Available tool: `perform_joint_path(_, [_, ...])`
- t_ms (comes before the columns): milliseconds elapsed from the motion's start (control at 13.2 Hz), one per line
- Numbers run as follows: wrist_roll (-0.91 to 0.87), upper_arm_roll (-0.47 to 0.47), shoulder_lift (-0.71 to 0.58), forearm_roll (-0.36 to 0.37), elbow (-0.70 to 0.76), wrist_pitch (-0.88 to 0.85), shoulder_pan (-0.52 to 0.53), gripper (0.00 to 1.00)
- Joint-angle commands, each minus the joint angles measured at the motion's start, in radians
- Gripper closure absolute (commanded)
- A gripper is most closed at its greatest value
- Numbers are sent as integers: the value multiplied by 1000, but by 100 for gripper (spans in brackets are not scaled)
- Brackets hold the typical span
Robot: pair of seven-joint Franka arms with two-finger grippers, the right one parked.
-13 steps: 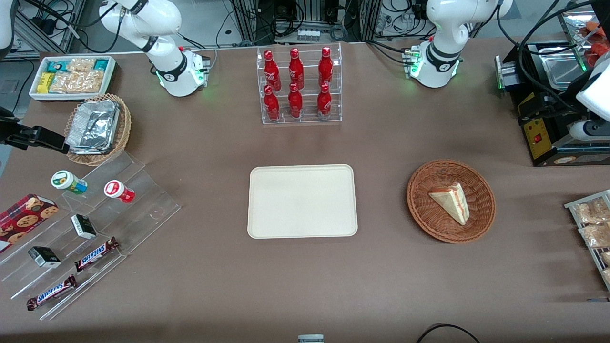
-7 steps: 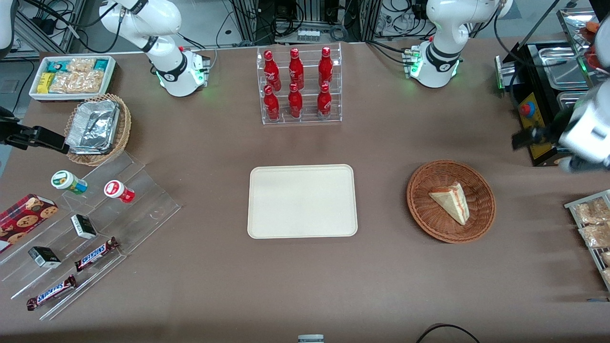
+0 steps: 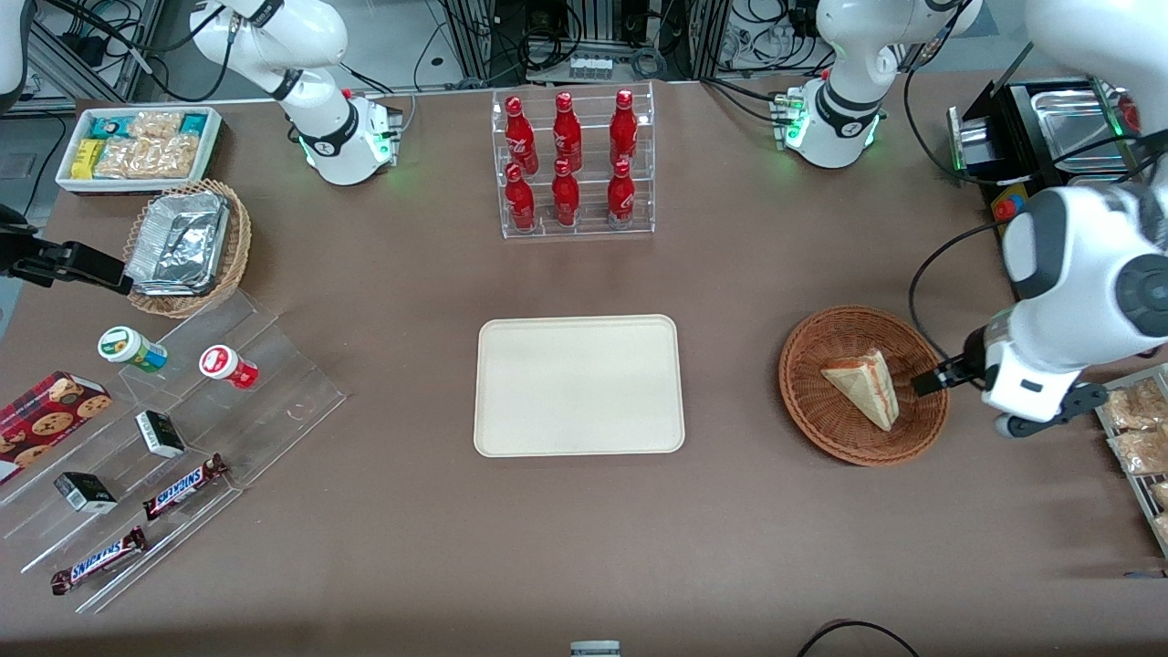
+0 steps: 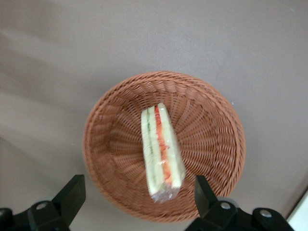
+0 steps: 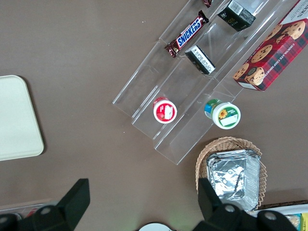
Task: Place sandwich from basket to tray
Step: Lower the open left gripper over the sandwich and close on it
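The sandwich (image 3: 865,388), a pale bread wedge with red and green filling, lies in the round reddish-brown wicker basket (image 3: 812,406). The cream tray (image 3: 578,384) sits bare at the table's middle, a hand's width from the basket toward the parked arm's end. My left gripper (image 3: 931,381) hangs well above the basket. In the left wrist view the gripper (image 4: 138,197) is open, its two black fingers (image 4: 72,192) wide apart with the sandwich (image 4: 161,151) and basket (image 4: 211,144) below and nothing between them.
A clear rack of red bottles (image 3: 572,164) stands farther from the front camera than the tray. A black machine (image 3: 1031,210) and a rack of snack packets (image 3: 1136,429) flank the working arm. A foil-filled tan basket (image 3: 187,246) and an acrylic step display (image 3: 182,429) lie toward the parked arm's end.
The left arm has swung in from the table's end by the black machine and come down toward the basket; its gripper now hangs well above the basket. Sandwich, basket and tray have not moved.
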Motion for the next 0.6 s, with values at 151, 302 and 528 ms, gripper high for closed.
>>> perform_joint_path(151, [-226, -50, -14, 1, -217, 274, -7, 0])
perform_joint_path(302, [-237, -57, -35, 9, -299, 336, -7, 0])
perform_joint_path(528, [-239, -54, -66, 17, -370, 359, -6, 0])
